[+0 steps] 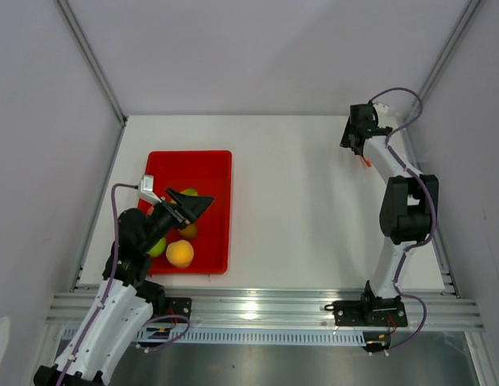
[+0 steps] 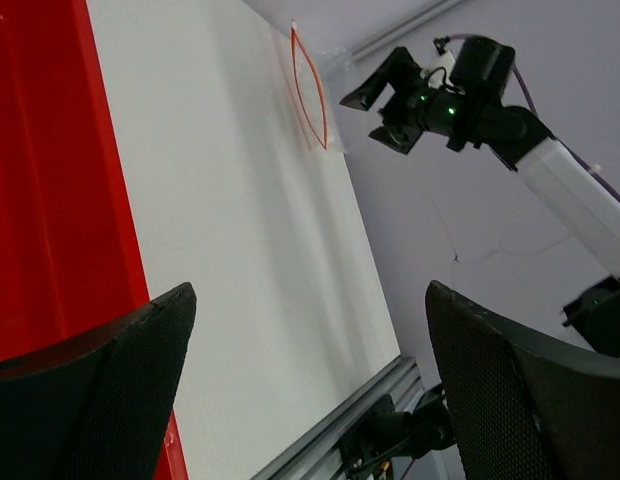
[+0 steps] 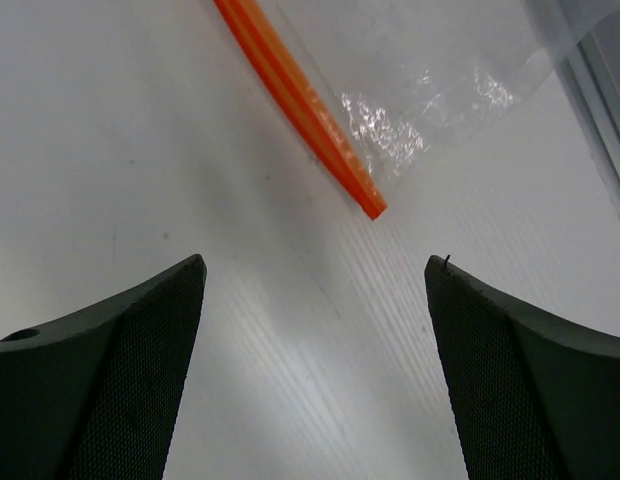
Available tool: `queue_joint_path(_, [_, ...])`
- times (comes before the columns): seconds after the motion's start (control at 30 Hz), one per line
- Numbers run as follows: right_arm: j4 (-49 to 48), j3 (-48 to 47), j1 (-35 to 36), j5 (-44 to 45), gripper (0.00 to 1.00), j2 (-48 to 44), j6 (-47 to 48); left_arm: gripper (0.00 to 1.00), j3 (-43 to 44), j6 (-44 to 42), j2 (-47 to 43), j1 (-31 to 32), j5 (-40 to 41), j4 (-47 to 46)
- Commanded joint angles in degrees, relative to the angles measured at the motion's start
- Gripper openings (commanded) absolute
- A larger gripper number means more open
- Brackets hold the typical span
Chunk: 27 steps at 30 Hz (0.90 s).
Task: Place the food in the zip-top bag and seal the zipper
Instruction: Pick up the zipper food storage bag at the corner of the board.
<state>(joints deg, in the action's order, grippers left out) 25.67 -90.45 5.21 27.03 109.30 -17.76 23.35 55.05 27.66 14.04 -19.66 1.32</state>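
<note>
The food lies in a red tray [image 1: 213,169] at the left: an orange ball [image 1: 179,253], a green apple [image 1: 158,248] partly under my arm, a yellow-green fruit [image 1: 190,193] and a small brownish-orange fruit [image 1: 188,232]. My left gripper [image 1: 203,203] hovers open and empty above the tray; in its wrist view [image 2: 310,290] it points across the table. The clear zip-top bag [image 3: 430,90] lies at the far right, its orange-red zipper [image 3: 300,105] [image 2: 310,90] gaping open in the left wrist view. My right gripper [image 3: 315,265] [image 1: 358,151] is open and empty just above the zipper's end [image 1: 364,163].
The red tray's edge [image 2: 50,200] fills the left of the left wrist view. The right arm [image 2: 460,100] stands beside the bag. A metal rail [image 1: 257,305] runs along the near table edge, and walls close in at the left, back and right.
</note>
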Motion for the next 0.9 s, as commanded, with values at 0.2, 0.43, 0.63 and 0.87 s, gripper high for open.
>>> queue_joint_path(0.2, [-10.4,-13.9,2.0,10.8,0.9,12.5,17.8,0.94,-1.0,-1.2,5.8,-0.5,-6.3,-7.6])
queue_joint_path(0.43, [-7.1,-25.8,2.7,12.2,0.9,22.3,24.5,0.89,-1.6,-1.3,6.8,-0.4,-9.3,-10.4])
queue_joint_path(0.63, [-11.7,-26.6,3.8,21.7,0.9,26.1,30.1,0.89,-0.1,-2.3,7.1,0.5,-10.9,-9.6])
queue_joint_path(0.87, [-14.9,-25.7,4.0,26.1,0.87,29.0,34.4,0.87,-3.2,-0.9,7.0,1.6,-12.2,-12.7])
